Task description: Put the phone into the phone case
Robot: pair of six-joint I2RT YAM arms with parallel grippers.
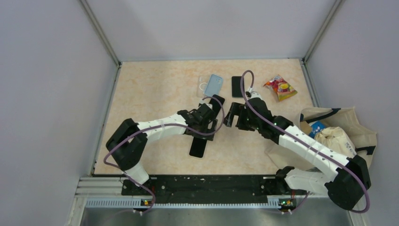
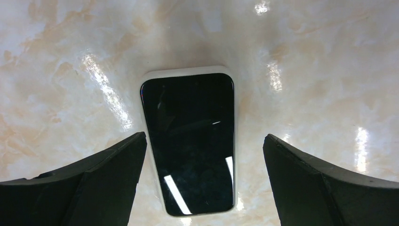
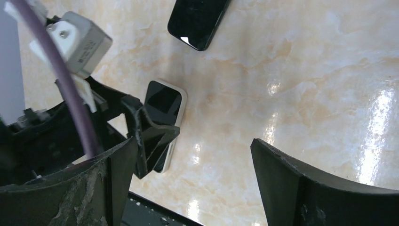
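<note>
Near the middle of the near edge of the beige marbled worktop (image 1: 155, 89), our left gripper (image 2: 203, 136) hangs wide open and empty over the black-screened phone (image 1: 198, 148). It lies flat, seemingly seated in its white-rimmed phone case (image 2: 188, 70). Rightward, our right gripper (image 3: 193, 141) gapes, holding nothing. We judge the left gripper has yet to close on the phone.

the top external camera is looking down from above and behind the arm bases, taking in the whole table (image 1: 155, 89). the left wrist camera is facing straight down, close over the cased phone (image 2: 190, 136) — the right wrist camera is catching the cased phone (image 3: 162, 101) too, farther off and at a slant.
</note>
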